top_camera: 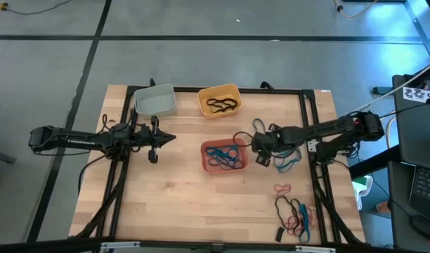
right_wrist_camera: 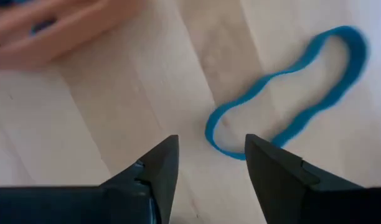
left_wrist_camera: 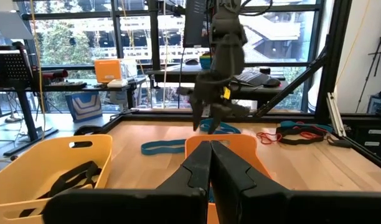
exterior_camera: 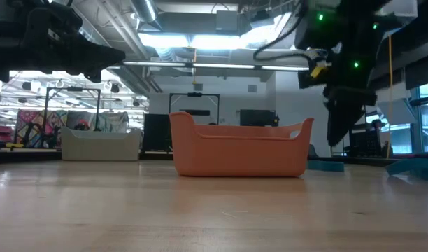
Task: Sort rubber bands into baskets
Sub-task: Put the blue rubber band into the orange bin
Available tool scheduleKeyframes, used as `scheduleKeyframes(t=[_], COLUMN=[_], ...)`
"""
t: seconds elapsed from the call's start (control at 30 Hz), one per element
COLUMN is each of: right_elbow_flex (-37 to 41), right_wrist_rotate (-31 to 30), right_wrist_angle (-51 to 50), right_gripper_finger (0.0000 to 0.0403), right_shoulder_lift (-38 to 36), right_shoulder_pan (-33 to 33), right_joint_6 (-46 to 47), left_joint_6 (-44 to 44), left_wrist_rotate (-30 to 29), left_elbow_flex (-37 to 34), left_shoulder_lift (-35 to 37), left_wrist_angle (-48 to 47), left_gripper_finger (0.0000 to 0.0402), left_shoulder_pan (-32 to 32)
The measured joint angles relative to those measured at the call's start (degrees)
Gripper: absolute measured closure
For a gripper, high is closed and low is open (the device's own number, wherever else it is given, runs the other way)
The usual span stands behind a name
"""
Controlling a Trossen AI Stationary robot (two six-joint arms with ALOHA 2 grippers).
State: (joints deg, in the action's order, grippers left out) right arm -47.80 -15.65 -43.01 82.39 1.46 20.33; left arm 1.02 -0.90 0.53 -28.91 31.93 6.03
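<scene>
I see wooden table (top_camera: 180, 204) with black frame (top_camera: 310, 126) round its edge. Grey floor (top_camera: 201, 63) beyond, dark tape lines across it. Laptop (top_camera: 427, 184) at far right on dark desk. Through left wrist view: big windows (left_wrist_camera: 78, 37), blue bin (left_wrist_camera: 84, 106) on floor.

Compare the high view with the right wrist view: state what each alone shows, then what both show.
Only the high view shows the left gripper waiting beside the grey-white basket, the yellow basket holding black bands, and a tangle of loose bands near the table's front right.

Only the right wrist view shows the right gripper with its fingers parted, just short of a blue band lying flat on the wood.

Both show the salmon basket and wooden table.
</scene>
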Motion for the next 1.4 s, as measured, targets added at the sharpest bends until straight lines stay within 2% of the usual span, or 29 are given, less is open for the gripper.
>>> scheduleKeyframes(t=[0.37, 0.63, 0.77, 1.07, 1.13, 1.3, 1.4], right_elbow_flex=[8.4, 12.3, 13.0, 13.1, 13.1, 13.1, 13.1], right_wrist_rotate=[6.7, 6.1, 6.3, 6.1, 5.7, 5.1, 5.2], right_wrist_angle=[14.3, 19.7, 20.6, 20.8, 20.7, 20.7, 21.2], right_gripper_finger=[0.022, 0.0223, 0.0255, 0.0386, 0.0396, 0.0384, 0.0391], right_shoulder_lift=[0.0, 0.0, -0.1, -0.1, -0.1, -0.1, -0.2], right_shoulder_pan=[-6.8, -6.8, -6.8, -6.7, -6.7, -6.7, -6.7], right_joint_6=[-7.0, -7.0, -5.8, -5.7, -5.7, -4.0, -3.8], left_joint_6=[0.0, 0.0, -0.1, -0.6, -0.6, -0.8, -0.9], left_wrist_rotate=[0.0, 0.0, 0.0, 0.0, 0.0, 0.0, 0.0], left_elbow_flex=[0.0, 0.0, 0.0, 0.0, 0.0, 0.0, 0.0], left_shoulder_lift=[0.0, 0.0, 0.0, 0.0, 0.0, 0.0, 0.0], left_wrist_angle=[0.1, 0.1, 0.1, 0.5, 0.5, 0.5, 0.5], left_gripper_finger=[0.0396, 0.0396, 0.0396, 0.0396, 0.0396, 0.0396, 0.0396], left_shoulder_pan=[0.0, 0.0, 0.0, 0.0, 0.0, 0.0, 0.0])
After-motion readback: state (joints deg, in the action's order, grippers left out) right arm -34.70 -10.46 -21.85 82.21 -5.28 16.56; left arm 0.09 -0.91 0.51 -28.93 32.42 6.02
